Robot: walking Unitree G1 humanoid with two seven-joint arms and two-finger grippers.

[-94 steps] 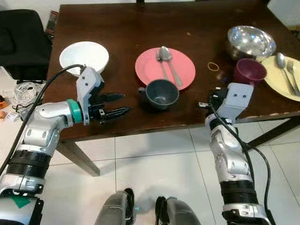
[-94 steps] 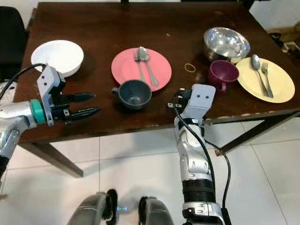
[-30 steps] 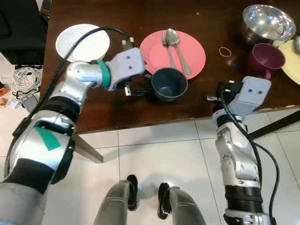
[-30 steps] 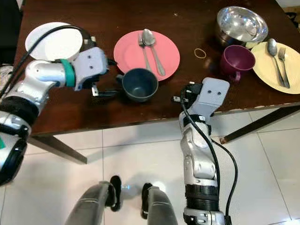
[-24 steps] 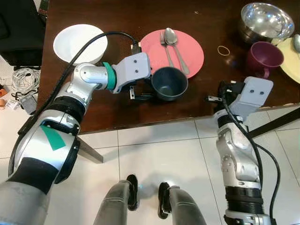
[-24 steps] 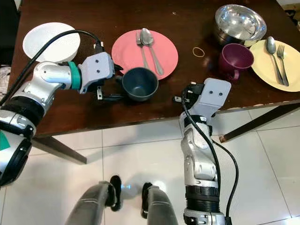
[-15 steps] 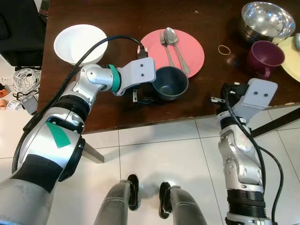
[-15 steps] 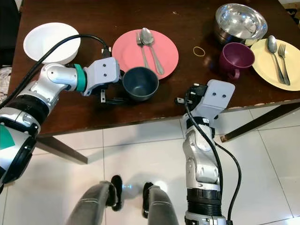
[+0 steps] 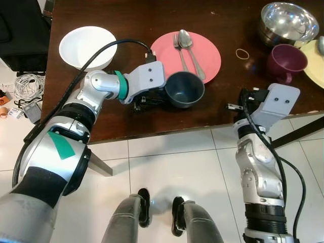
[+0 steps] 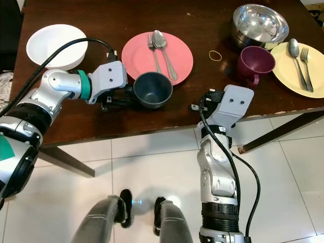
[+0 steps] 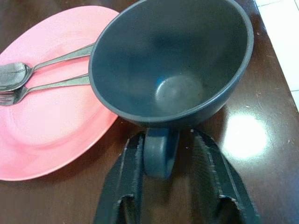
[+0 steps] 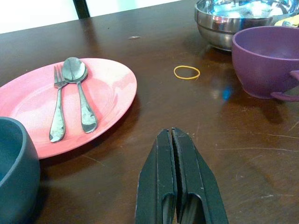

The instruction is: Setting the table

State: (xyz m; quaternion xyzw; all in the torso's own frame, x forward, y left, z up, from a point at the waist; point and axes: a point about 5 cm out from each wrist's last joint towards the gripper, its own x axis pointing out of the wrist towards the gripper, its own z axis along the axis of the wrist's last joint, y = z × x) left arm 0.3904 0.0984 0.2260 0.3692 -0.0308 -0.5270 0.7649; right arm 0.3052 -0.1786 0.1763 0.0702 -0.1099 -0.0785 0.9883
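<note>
Left wrist view is showing the left gripper with its two black fingers spread on either side of the handle of the dark blue cup, a gap showing on each side so they are not yet pinching it. That cup is sitting upright on the dark wooden table, just beside the near edge of the pink plate, which is carrying a fork and a spoon side by side. Further left a white bowl is resting well apart. The right gripper is hovering low over the table near its front edge with its fingers pressed together, pointing toward a yellow rubber band. Beyond it a purple mug is standing just beside a steel bowl.
</note>
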